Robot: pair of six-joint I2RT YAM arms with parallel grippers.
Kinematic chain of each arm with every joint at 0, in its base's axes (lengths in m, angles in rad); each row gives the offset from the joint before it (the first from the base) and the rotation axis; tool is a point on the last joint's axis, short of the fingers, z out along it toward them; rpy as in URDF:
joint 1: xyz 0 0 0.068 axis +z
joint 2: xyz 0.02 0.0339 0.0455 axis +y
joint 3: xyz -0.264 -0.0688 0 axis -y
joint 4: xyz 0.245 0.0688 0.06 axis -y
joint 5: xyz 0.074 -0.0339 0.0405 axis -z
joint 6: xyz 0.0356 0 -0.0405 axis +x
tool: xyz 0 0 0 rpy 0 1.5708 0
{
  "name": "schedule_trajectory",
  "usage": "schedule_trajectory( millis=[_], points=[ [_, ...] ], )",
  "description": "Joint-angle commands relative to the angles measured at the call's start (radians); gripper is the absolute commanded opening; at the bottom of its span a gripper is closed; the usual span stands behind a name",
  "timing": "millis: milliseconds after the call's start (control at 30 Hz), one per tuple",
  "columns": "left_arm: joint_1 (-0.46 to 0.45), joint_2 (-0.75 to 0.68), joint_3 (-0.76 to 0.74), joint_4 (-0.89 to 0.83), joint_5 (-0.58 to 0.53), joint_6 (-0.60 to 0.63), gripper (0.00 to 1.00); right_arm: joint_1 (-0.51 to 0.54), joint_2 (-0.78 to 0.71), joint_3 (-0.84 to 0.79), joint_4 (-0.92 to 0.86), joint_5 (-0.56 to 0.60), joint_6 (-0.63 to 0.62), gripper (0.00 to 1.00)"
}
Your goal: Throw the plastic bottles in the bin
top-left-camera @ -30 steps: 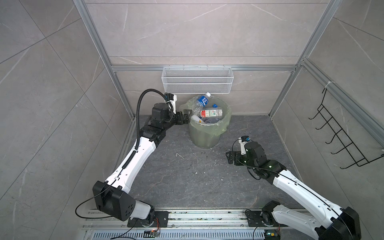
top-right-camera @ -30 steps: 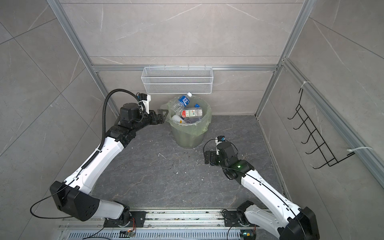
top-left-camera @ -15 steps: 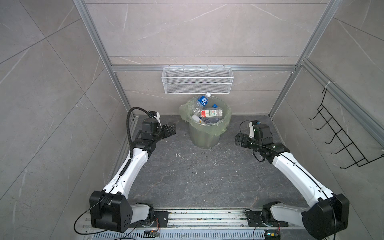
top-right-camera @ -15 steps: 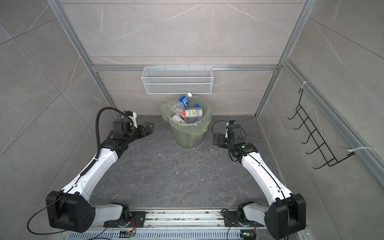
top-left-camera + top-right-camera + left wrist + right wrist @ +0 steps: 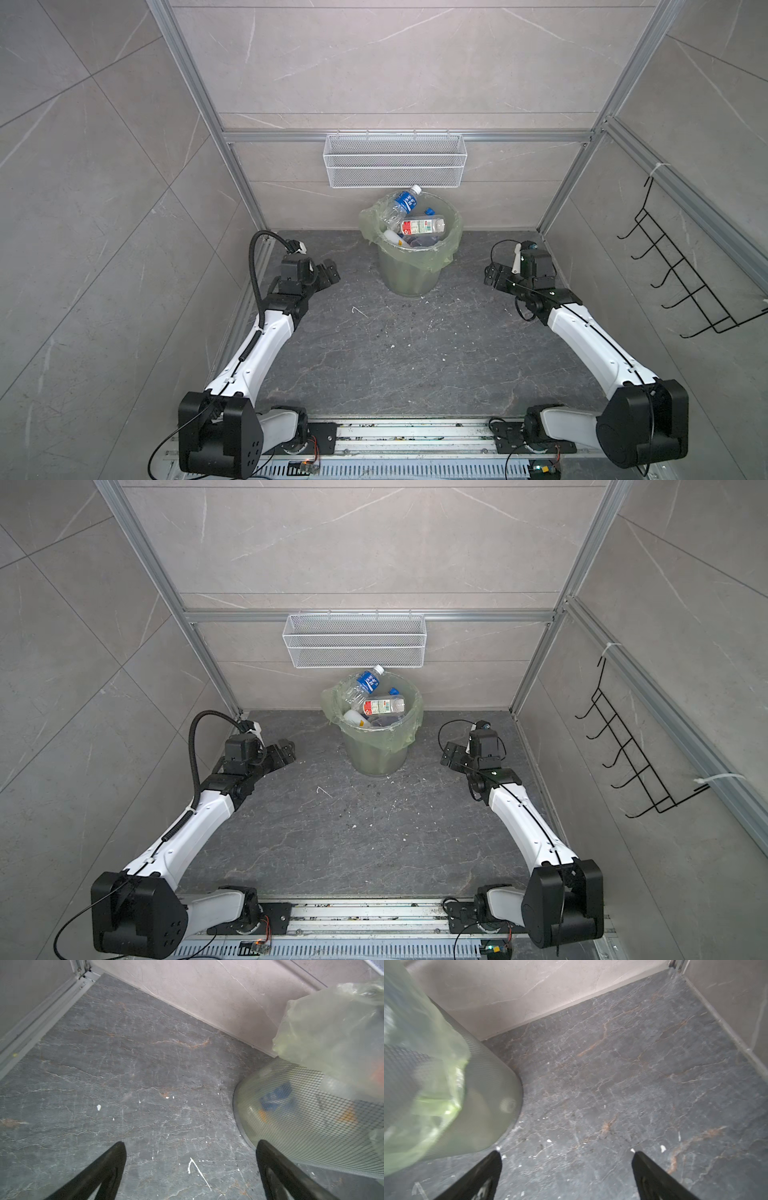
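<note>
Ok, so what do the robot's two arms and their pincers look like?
Both arms have glossy white shells with black joint housings. The left arm carries a thick black ribbed hose. The right arm has thin black cables instead. The left pincer and the right pincer each have two tapered black fingers.

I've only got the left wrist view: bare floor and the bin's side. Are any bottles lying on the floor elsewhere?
Observer: None. Both top views show the floor bare except for white specks.
Operator: How full is the bin?
Observer: Piled with bottles to the rim; a blue-labelled bottle pokes above it at the back.
Operator: And the right tool?
Observer: Open, empty, low beside the bin, opposite the left tool.
</note>
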Motion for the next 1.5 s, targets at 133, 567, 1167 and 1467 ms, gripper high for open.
schedule_trajectory(
  millis=[133, 567, 1167, 1467],
  points=[
    [0.003, -0.074, -0.198, 0.288, -0.027, 0.161, 0.99, -0.001, -0.095, -0.206, 0.323, 0.022, -0.135, 1.00],
    [-0.001, -0.140, -0.400, 0.502, -0.026, 0.349, 1.00, 0.004, -0.122, -0.300, 0.413, 0.007, -0.217, 0.99],
    [0.016, 0.013, -0.491, 0.782, -0.031, 0.489, 1.00, 0.093, -0.051, -0.439, 0.640, 0.129, -0.326, 1.00],
    [0.018, -0.025, -0.492, 0.694, -0.092, 0.514, 1.00, 0.092, -0.009, -0.468, 0.720, 0.178, -0.354, 1.00]
  ],
)
